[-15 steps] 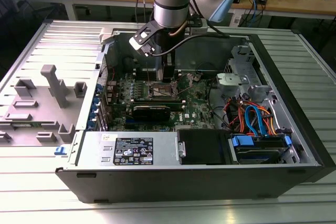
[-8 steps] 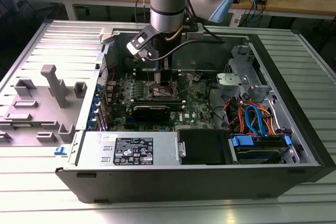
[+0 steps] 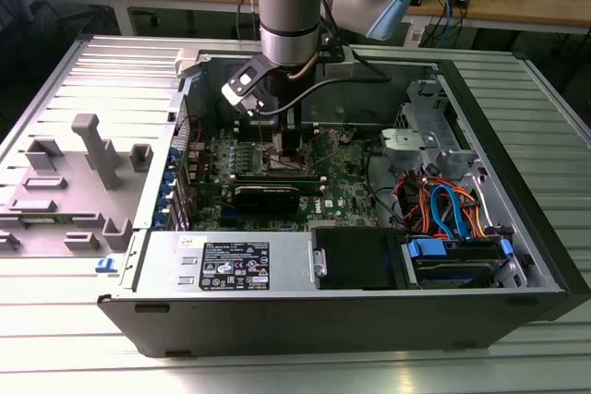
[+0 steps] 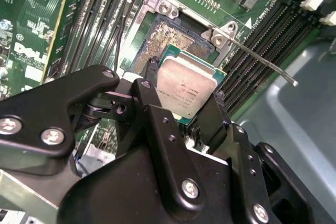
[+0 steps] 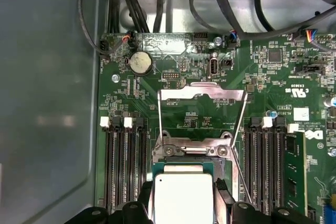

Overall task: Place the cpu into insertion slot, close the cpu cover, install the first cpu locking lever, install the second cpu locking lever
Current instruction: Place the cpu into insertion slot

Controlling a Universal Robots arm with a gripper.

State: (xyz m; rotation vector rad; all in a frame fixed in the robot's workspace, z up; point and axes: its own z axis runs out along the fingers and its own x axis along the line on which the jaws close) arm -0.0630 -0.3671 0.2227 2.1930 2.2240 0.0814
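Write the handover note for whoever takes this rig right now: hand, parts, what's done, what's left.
Hand: shut on the cpu, gripping its edges.
Cpu: over the insertion slot, not seated; slot partly uncovered.
Cpu cover: raised open; a locking lever sticks out unlatched.
Done: cpu brought to the slot.
Left: seating, cover, both levers.

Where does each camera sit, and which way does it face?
Exterior view: off the arm, raised, looking down slantwise into the open computer case; the arm shows, reaching in.
Second wrist view: on the wrist, looking obliquely past the gripper at the cpu and insertion slot; gripper linkages show.
First wrist view: on the wrist, facing squarely down on the green board; fingertips show.
Shared: both wrist views show the cpu in the gripper over the insertion slot.
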